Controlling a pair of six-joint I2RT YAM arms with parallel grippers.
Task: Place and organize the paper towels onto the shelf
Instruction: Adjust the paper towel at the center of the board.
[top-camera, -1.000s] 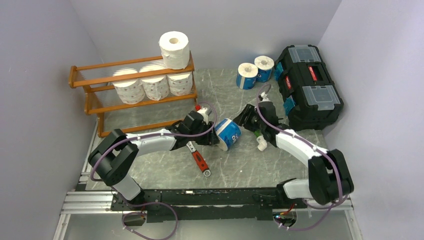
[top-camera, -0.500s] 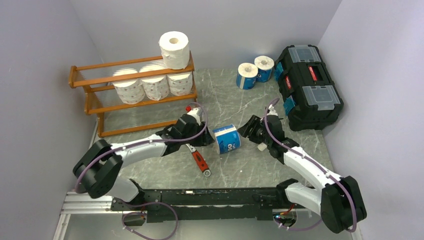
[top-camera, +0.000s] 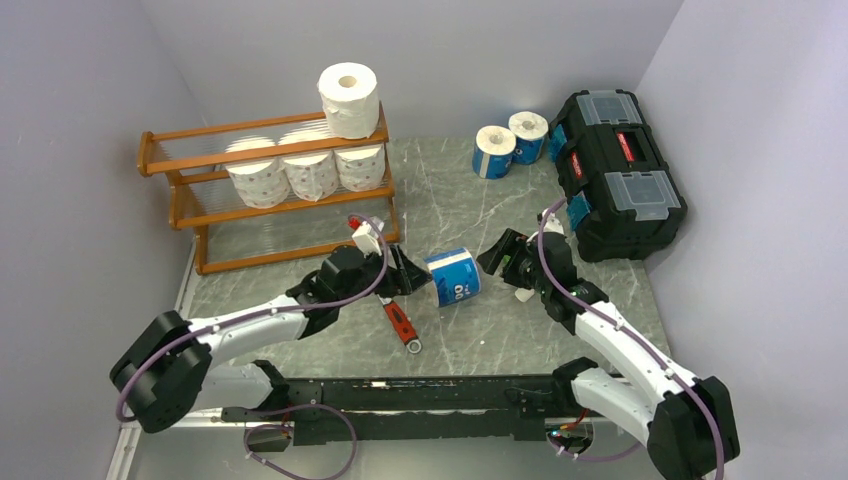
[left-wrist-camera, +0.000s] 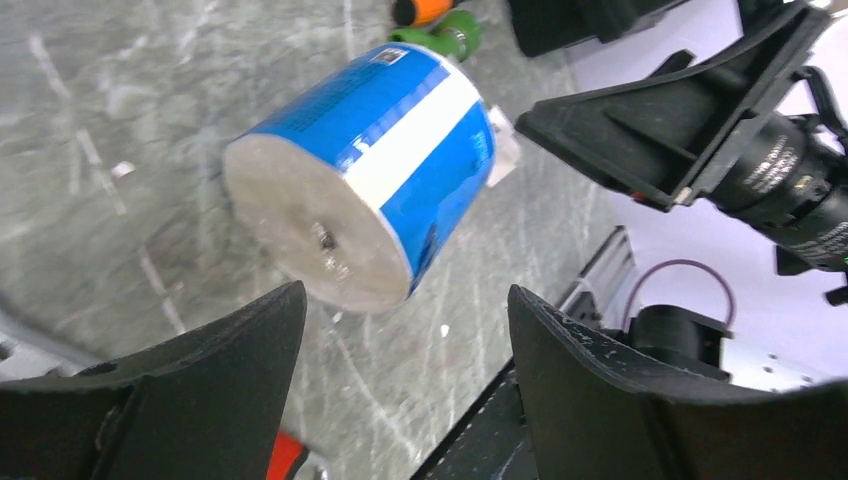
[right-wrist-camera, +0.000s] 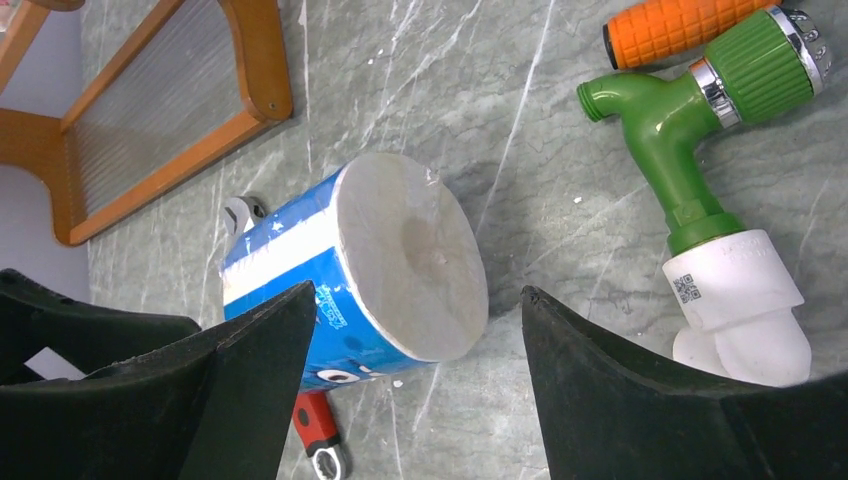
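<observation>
A blue roll lies on its side on the table, between the two grippers and touching neither. The left gripper and the right gripper both have their jaws spread. The shelf stands at the far left, with three printed rolls on its middle tier and a white roll on top.

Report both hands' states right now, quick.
Left hand: open, holding nothing; the blue-wrapped paper towel roll lies free ahead of it.
Right hand: open, holding nothing; the same roll lies free ahead of it.
</observation>
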